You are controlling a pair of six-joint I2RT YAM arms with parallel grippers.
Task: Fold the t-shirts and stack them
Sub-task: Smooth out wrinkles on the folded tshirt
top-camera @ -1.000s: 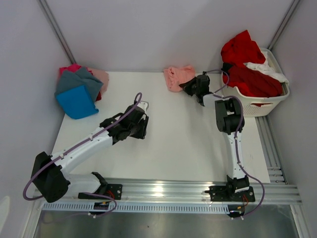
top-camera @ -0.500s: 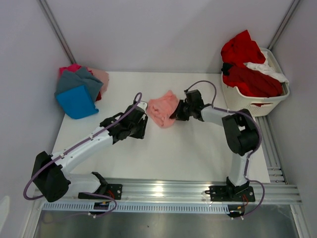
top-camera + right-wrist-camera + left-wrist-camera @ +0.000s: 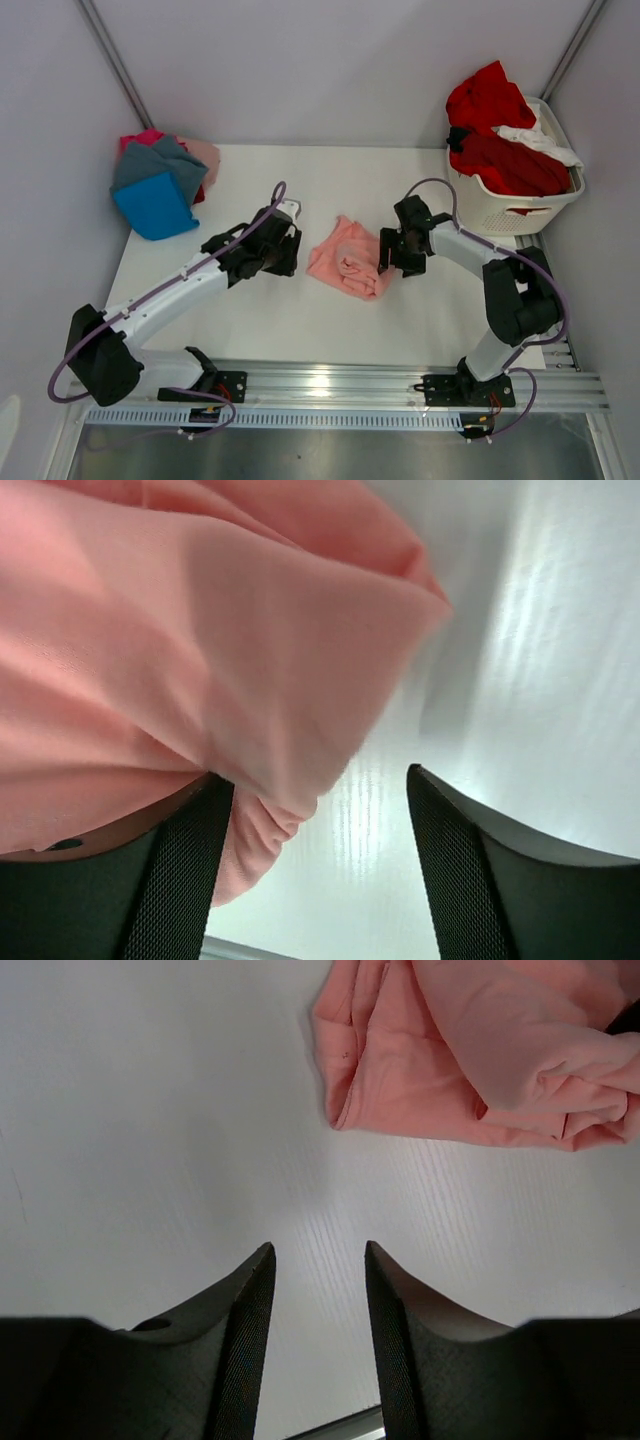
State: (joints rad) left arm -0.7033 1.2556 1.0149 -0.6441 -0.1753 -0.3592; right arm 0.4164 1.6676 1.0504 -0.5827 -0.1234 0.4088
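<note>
Your right gripper (image 3: 315,776) sits at the right edge of the salmon-pink t-shirt (image 3: 345,258), jaws apart, cloth brushing one finger. Your left gripper (image 3: 318,1250), just left of the shirt, stands apart and empty.

You have the loose shirt (image 3: 347,258) lying on the tabletop (image 3: 420,320) about midway between its left and right edges. The left gripper (image 3: 318,1254) sits just beside it on the left, and the right gripper (image 3: 315,775) is at its right side, with the cloth draped against one finger. The stack of shirts (image 3: 160,185) sits on the tabletop's far left corner, and the basket (image 3: 522,212) stands at the far right corner with more shirts (image 3: 495,125) heaped in it.
</note>
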